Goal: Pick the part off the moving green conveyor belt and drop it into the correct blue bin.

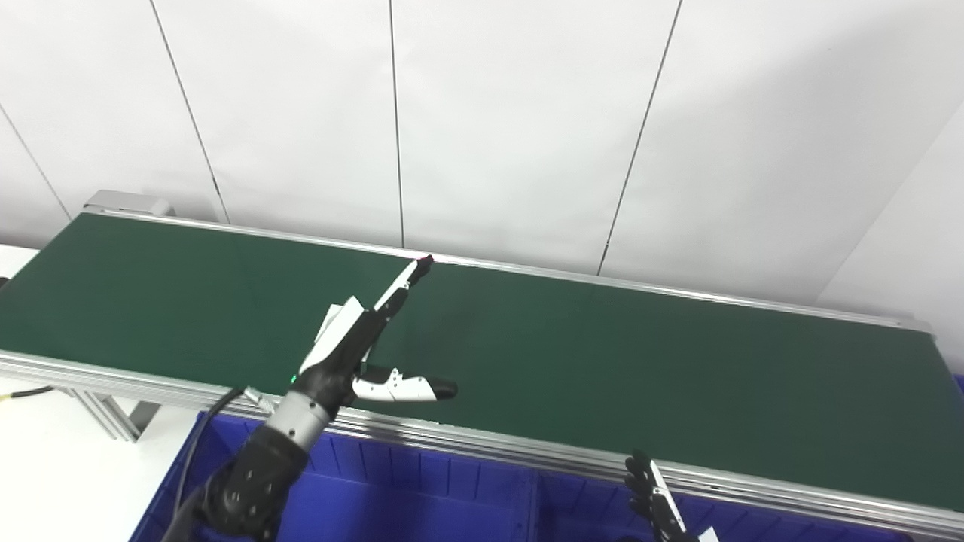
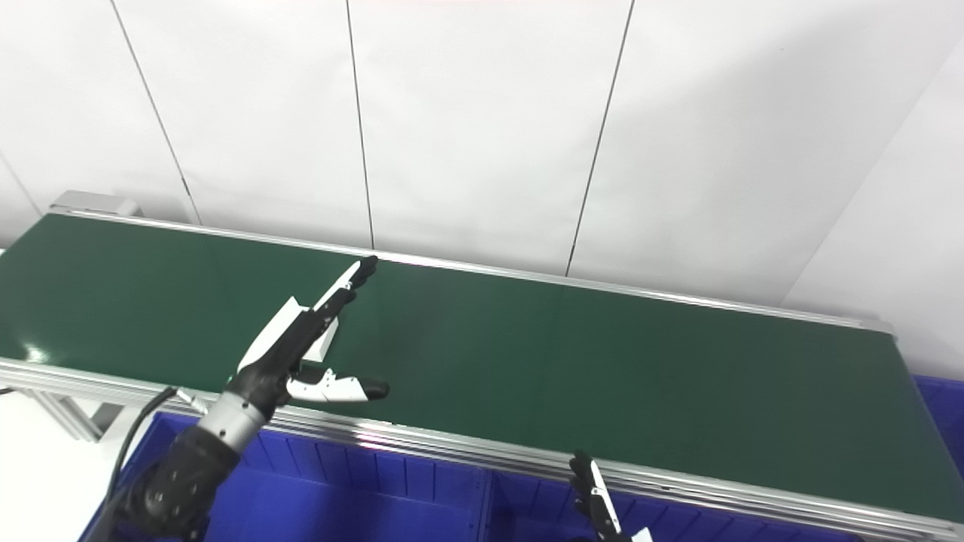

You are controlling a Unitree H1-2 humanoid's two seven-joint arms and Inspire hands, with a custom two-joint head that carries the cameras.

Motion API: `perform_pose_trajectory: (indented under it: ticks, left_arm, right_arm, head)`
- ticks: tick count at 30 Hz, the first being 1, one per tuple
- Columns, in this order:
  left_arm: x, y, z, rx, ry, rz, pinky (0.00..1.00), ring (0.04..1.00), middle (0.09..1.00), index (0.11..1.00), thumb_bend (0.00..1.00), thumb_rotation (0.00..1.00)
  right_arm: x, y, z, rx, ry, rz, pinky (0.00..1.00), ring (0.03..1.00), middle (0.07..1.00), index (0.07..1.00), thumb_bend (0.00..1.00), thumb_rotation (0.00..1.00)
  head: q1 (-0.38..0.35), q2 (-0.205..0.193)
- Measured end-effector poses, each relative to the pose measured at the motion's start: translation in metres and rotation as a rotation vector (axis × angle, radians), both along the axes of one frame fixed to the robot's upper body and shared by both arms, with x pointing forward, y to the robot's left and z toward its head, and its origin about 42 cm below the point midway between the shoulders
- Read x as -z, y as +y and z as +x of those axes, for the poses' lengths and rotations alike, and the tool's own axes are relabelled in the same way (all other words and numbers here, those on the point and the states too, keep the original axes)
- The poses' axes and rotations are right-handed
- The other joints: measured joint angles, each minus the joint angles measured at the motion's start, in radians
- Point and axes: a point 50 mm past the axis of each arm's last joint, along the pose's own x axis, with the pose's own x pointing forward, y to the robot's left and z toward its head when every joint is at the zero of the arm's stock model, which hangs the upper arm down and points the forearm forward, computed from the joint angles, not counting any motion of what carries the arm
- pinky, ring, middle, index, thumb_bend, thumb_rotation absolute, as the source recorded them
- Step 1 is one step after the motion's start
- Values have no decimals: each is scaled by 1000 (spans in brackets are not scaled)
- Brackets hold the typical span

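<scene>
No readable text, labels, brands, numbers or signs anywhere: not on belt, bins, hands, or wall.

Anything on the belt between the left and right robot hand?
No: bare green belt and its near rail between left robot hand and right robot hand, shown in both eye views.

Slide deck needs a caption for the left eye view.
Left hand open above the green conveyor belt with a white part on it; blue bin below.
</scene>
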Motion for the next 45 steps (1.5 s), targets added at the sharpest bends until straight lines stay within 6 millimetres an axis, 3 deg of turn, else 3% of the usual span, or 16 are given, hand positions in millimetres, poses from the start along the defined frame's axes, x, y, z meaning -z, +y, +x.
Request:
perform_pose_trajectory:
  ticks: [10, 18, 30, 39, 45]
  left_arm:
    - [-8, 30, 52, -43, 33, 182, 867, 994, 1000, 1000, 903, 459]
    - [-3, 47, 80, -46, 78, 347, 818, 960, 1000, 1000, 924, 292]
    - [9, 47, 98, -5, 108, 597, 995, 1000, 1000, 996, 933, 173]
    - [26, 44, 107, -9, 122, 734, 995, 995, 994, 978, 901, 119]
    - [41, 25, 106, -20, 34, 752, 935, 929, 927, 912, 838, 50]
  right_arm:
    - [-3, 1, -1, 2, -5, 32, 912, 963, 975, 1000, 1000, 635]
    - [-9, 1, -5, -12, -16, 44, 934, 978, 984, 1000, 1000, 637]
    - [-13, -2, -12, -30, -12, 60, 960, 994, 994, 1000, 1000, 630]
    - [-13, -2, -14, -35, -5, 62, 949, 995, 996, 1000, 1000, 632]
    - [-11, -4, -16, -34, 3, 60, 934, 986, 995, 1000, 1000, 642]
  head:
    - [-11, 43]
    - [-2, 52]
    - [11, 49]
    - [18, 40]
    - [41, 12]
